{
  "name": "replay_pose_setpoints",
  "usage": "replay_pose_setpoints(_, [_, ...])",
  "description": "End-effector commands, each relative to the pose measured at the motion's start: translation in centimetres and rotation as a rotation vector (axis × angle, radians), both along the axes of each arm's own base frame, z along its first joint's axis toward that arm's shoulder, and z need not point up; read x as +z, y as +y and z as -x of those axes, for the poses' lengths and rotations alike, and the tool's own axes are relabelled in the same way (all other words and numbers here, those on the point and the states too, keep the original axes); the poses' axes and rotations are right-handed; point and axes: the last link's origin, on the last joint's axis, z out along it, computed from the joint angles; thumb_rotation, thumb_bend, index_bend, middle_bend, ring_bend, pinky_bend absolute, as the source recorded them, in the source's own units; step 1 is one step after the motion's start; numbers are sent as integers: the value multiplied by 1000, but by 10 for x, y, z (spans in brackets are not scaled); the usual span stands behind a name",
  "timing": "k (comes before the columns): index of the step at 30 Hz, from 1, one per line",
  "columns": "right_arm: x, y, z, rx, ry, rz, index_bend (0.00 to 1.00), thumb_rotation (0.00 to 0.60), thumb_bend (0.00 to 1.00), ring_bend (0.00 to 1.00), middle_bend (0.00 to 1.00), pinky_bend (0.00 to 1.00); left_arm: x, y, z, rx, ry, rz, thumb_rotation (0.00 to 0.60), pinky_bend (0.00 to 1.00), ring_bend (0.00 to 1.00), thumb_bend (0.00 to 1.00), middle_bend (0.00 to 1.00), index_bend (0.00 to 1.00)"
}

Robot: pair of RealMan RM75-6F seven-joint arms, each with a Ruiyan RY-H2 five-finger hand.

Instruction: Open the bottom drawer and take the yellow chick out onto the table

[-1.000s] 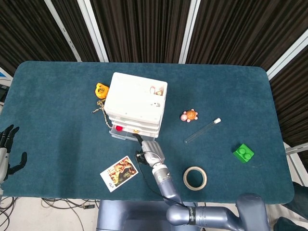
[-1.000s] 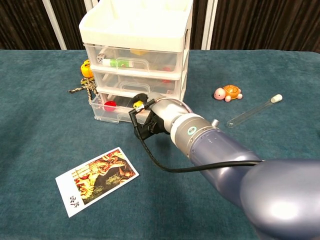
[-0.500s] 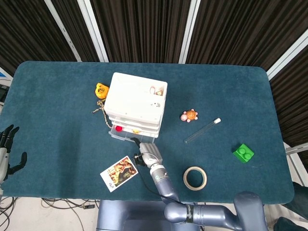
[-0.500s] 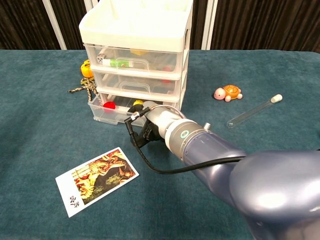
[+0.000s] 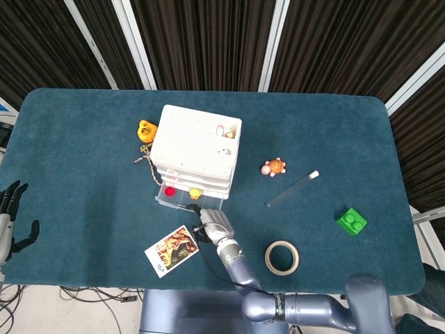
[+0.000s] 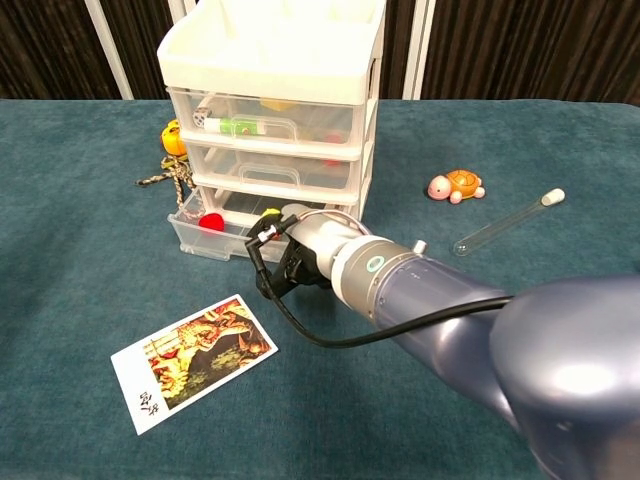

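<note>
The white drawer unit [image 5: 197, 149] [image 6: 275, 100] stands mid-table. Its clear bottom drawer [image 5: 169, 202] [image 6: 200, 238] is pulled partly out toward me. Inside it lie the yellow chick [image 5: 195, 193] [image 6: 268, 213] and a red piece [image 5: 170, 191] [image 6: 212, 220]. My right hand [image 5: 214, 224] [image 6: 300, 255] grips the drawer's front edge at its right part; its fingers are hidden behind the wrist. Far off at the table's left edge, my left hand [image 5: 10, 216] hangs with fingers apart and holds nothing.
A picture card [image 5: 172, 250] [image 6: 192, 360] lies just left of my right wrist. An orange toy [image 5: 147, 130] and a rope sit left of the unit. To the right lie a turtle [image 5: 274, 167], a test tube [image 5: 293, 189], a tape roll [image 5: 281, 257] and a green brick [image 5: 352, 221].
My right hand has drawn back toward me and the bottom drawer has slid further out with it, so the chick and red piece now show from above.
</note>
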Motion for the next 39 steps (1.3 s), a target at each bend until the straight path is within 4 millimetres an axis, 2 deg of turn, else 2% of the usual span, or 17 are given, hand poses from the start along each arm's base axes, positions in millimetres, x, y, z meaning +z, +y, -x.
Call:
replay_pose_setpoints(1, [0,4,2,15,7,-25,252,600,643,1000,1000,1000,0,0,0,2,0,-1,600,0,0,464,0,37])
replay_pose_setpoints(22, [5,29,-3,65,-17,-59,254,600,643,1000,1000,1000,0,0,0,4,0,0,600,0,0,464,0,37])
replay_pose_setpoints(34, [11,27,1,77,26,-66,107,600,642,1000,1000,1000,0,0,0,7,2,4,600,0,0,464,0,38])
replay_pose_setpoints(39, [16,29,2,88,42,-78,95,600,643,1000,1000,1000,0,0,0,8,1,5,600,0,0,464,0,38])
